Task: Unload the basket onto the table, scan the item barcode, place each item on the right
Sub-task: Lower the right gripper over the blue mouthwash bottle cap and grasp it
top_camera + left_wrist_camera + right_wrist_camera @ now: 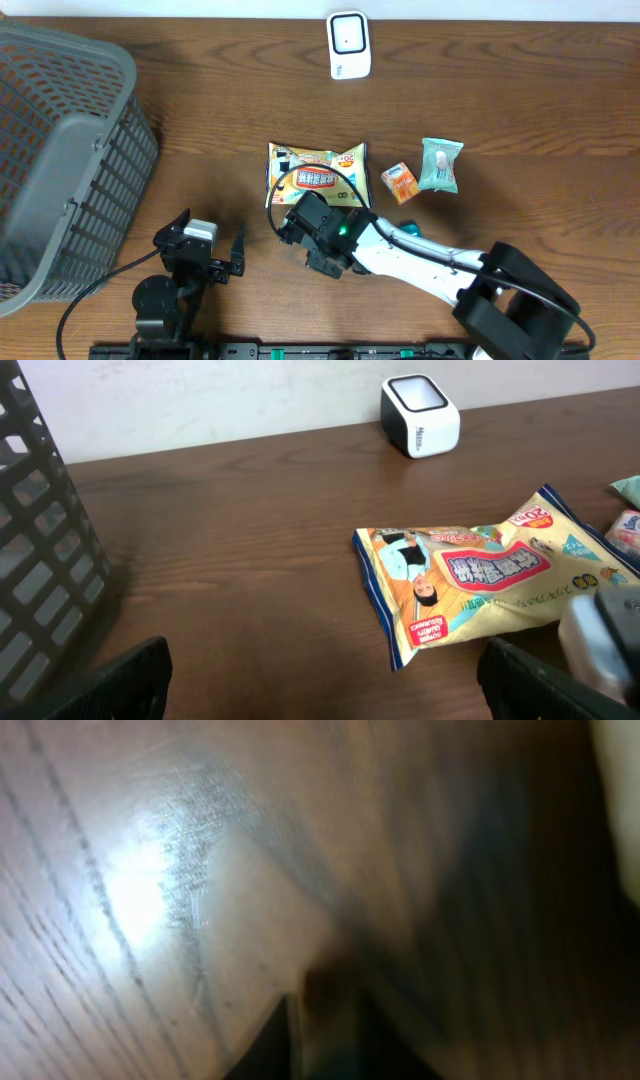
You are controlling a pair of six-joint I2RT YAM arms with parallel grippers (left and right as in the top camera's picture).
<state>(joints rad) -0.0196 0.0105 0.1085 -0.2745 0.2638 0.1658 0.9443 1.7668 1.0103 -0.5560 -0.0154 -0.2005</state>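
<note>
From overhead, the snack bag (316, 172) is lying flat on the counter (230, 100), on the robot's side of the scanner (349, 44) and slightly to its left. The right gripper (300, 222) is hanging over bare counter just past the bag's edge farthest from the scanner. Its jaws are slightly apart, not pinching the film. The left gripper (205, 248) is sitting farther from the scanner again, jaws spread wide and holding nothing.

In the left wrist view, the bag is showing glossy, puffed, crinkled film. I am judging it light, soft and slippery. The flat crimped end seam is looking like the best hold, since the air-filled middle would probably squash or slide.

The right wrist view is giving mostly blurred wood grain and glare.
</note>
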